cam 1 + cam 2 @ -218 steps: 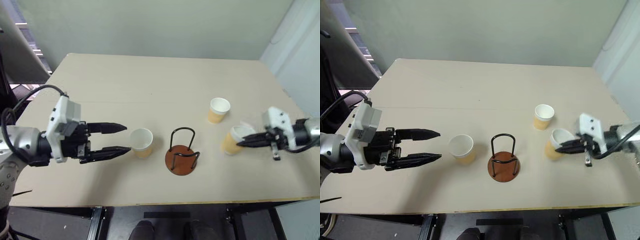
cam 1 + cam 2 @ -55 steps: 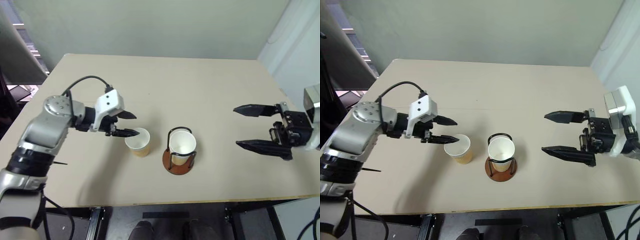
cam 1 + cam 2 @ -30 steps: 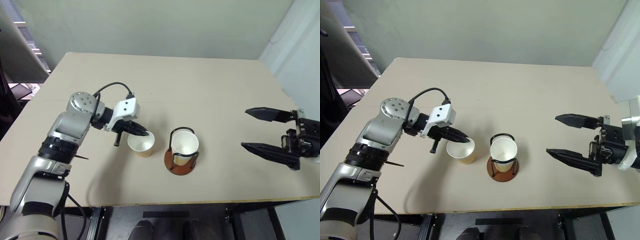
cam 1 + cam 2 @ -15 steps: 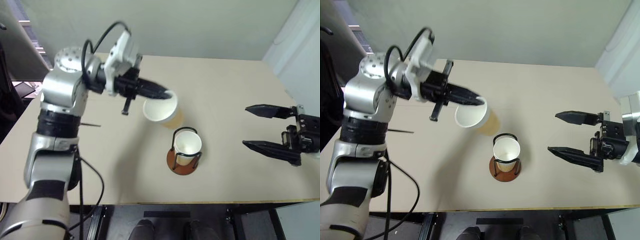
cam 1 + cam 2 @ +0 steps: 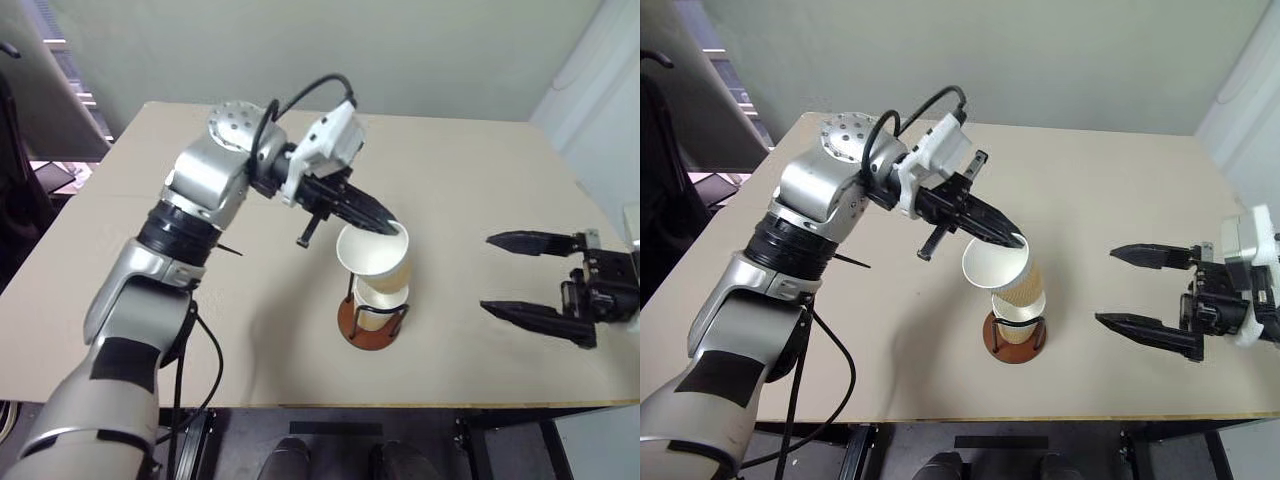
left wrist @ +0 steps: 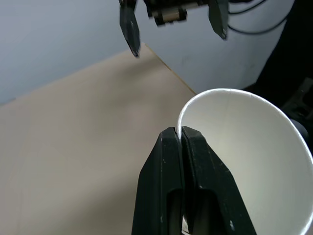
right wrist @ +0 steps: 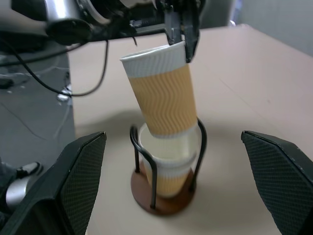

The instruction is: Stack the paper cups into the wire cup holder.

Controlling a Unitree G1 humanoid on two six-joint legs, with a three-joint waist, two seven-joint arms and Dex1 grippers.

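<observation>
My left gripper point(image 5: 392, 229) is shut on the white rim of a tan-orange paper cup point(image 5: 375, 255). One finger is inside the cup point(image 6: 244, 152) and one outside. The cup hangs tilted over the wire cup holder point(image 5: 365, 325), and its bottom dips into another paper cup point(image 7: 168, 169) that stands between the black wire loops on the reddish-brown base. My right gripper point(image 5: 485, 272) is open and holds nothing. It sits to the right of the holder, above the table, with its fingers pointing toward the holder.
The beige table point(image 5: 470, 170) stretches behind and to both sides of the holder. Its front edge lies close below the holder. A grey wall stands behind the table, and a black cable loops off my left arm.
My left gripper has lifted the cup off the table and carried it up and to the right, until it hangs over the holder. The right gripper has let go of another cup and is now open.
</observation>
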